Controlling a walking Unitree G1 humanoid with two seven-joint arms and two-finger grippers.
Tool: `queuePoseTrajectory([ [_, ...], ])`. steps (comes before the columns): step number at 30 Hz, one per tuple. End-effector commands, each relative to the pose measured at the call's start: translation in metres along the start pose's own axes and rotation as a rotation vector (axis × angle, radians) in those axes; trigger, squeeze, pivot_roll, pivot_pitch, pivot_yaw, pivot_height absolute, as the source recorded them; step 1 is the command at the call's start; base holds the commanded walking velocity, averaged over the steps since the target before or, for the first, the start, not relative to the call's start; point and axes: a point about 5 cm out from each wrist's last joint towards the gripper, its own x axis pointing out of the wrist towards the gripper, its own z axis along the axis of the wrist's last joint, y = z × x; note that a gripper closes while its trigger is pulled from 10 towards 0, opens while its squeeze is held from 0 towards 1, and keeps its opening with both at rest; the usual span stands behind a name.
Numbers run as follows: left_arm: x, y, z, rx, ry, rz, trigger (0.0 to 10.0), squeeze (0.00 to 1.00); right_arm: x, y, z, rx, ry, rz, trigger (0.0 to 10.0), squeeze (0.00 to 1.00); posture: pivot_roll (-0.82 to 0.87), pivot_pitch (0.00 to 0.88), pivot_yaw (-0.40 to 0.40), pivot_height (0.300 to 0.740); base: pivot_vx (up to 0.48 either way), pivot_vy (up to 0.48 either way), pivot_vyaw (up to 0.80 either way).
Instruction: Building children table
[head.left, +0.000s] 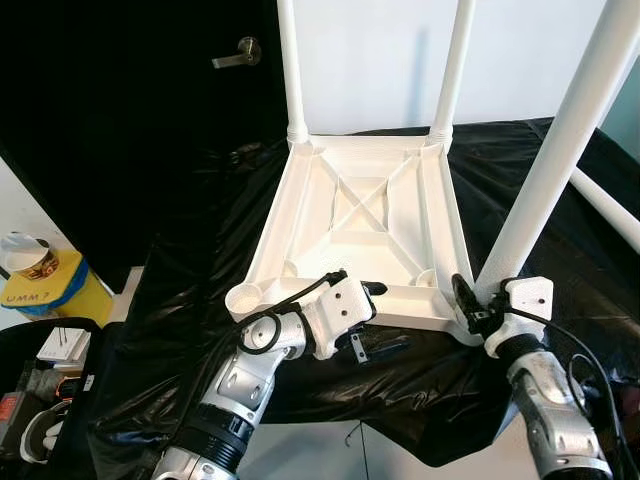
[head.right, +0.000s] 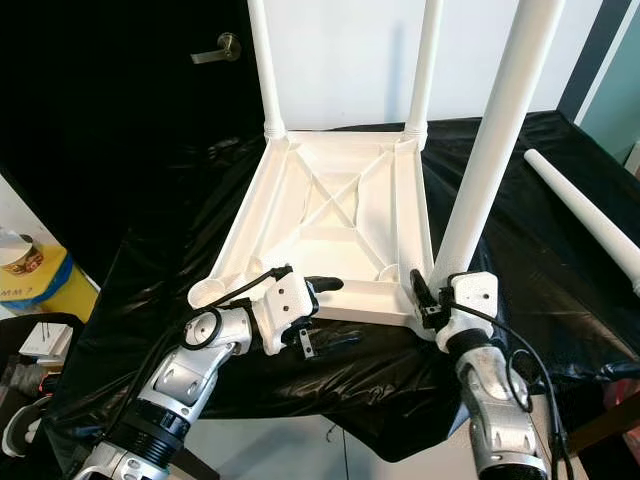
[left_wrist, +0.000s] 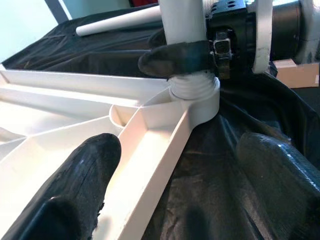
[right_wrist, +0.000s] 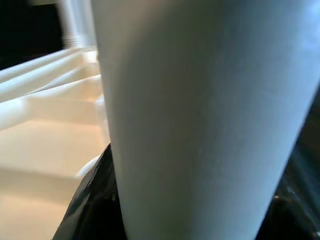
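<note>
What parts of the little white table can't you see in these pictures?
- Tops of the two far legs: cut off by the top edge of the eye views.
- How far the near leg is screwed into its corner socket: the right gripper wraps it.
- The table top's smooth face: turned down onto the black sheet.
- Loose leg: its near end leaves the frame.

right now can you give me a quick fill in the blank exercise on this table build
1. The white tabletop lies upside down on a ____ plastic sheet.
2. The right gripper is shut on the table leg at the near ____ corner.
3. Legs standing in corner sockets number ____.
4. A loose leg lies on the sheet to the robot's ____.

Missing words: black; right; three; right
</note>
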Motion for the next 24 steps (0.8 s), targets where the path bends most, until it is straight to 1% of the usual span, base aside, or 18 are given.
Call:
queuePoseTrajectory([
  [1, -0.002, 0.01, -0.004, -0.021, 0.026, 0.129, 10.0, 0.0, -0.008, -0.006, -0.024, -0.007, 0.134, -0.123, 10.0, 0.0, -0.18, 0.0, 0.054, 0.74, 0.0, 0.0, 0.0],
  [2, -0.002, 0.01, -0.004, -0.021, 0.026, 0.129, 10.0, 0.0, -0.008, -0.006, -0.024, -0.007, 0.134, -0.123, 10.0, 0.0, -0.18, 0.0, 0.054, 0.74, 0.0, 0.0, 0.0],
  [3, -0.002, 0.01, -0.004, -0.024, 0.027, 0.129, 10.0, 0.0, -0.009, -0.004, -0.026, 0.002, 0.142, -0.169, 10.0, 0.0, -0.18, 0.0, 0.054, 0.74, 0.0, 0.0, 0.0],
  [4, -0.002, 0.01, -0.004, -0.024, 0.027, 0.129, 10.0, 0.0, -0.009, -0.004, -0.026, 0.002, 0.142, -0.169, 10.0, 0.0, -0.18, 0.0, 0.054, 0.74, 0.0, 0.0, 0.0],
  [6, -0.001, 0.013, -0.005, -0.024, 0.035, 0.14, 10.0, 0.0, -0.01, 0.004, -0.027, 0.03, 0.141, -0.257, 10.0, 0.0, -0.18, 0.0, 0.048, 0.74, 0.0, 0.0, 0.0],
  [7, -0.001, 0.013, -0.005, -0.024, 0.035, 0.14, 10.0, 0.0, -0.01, 0.004, -0.027, 0.03, 0.141, -0.257, 10.0, 0.0, -0.18, 0.0, 0.048, 0.74, 0.0, 0.0, 0.0],
  [8, -0.001, 0.014, -0.005, -0.021, 0.04, 0.146, 10.0, 0.0, -0.01, 0.008, -0.027, 0.049, 0.136, -0.281, 10.0, 0.0, -0.18, 0.0, 0.044, 0.74, 0.0, 0.0, 0.0],
  [9, -0.001, 0.016, -0.005, -0.021, 0.041, 0.153, 10.0, 0.0, -0.009, 0.014, -0.025, 0.061, 0.129, -0.276, 10.0, 0.0, -0.18, 0.0, 0.041, 0.74, 0.0, 0.0, 0.0],
  [10, -0.001, 0.018, -0.005, -0.02, 0.043, 0.159, 10.0, 0.0, -0.007, 0.016, -0.023, 0.06, 0.111, -0.271, 10.0, 0.0, -0.19, 0.0, 0.039, 0.74, 0.0, 0.0, 0.0],
  [19, 0.0, 0.023, -0.004, -0.022, 0.045, 0.176, 10.0, 0.0, -0.004, 0.016, -0.014, 0.046, 0.058, -0.26, 10.0, 0.0, -0.2, 0.0, 0.03, 0.74, 0.0, 0.0, 0.0],
  [24, 0.001, 0.024, -0.003, -0.023, 0.042, 0.178, 10.0, 0.0, -0.004, 0.016, -0.012, 0.039, 0.048, -0.264, 10.0, 0.0, -0.21, 0.0, 0.028, 0.74, 0.0, 0.0, 0.0],
])
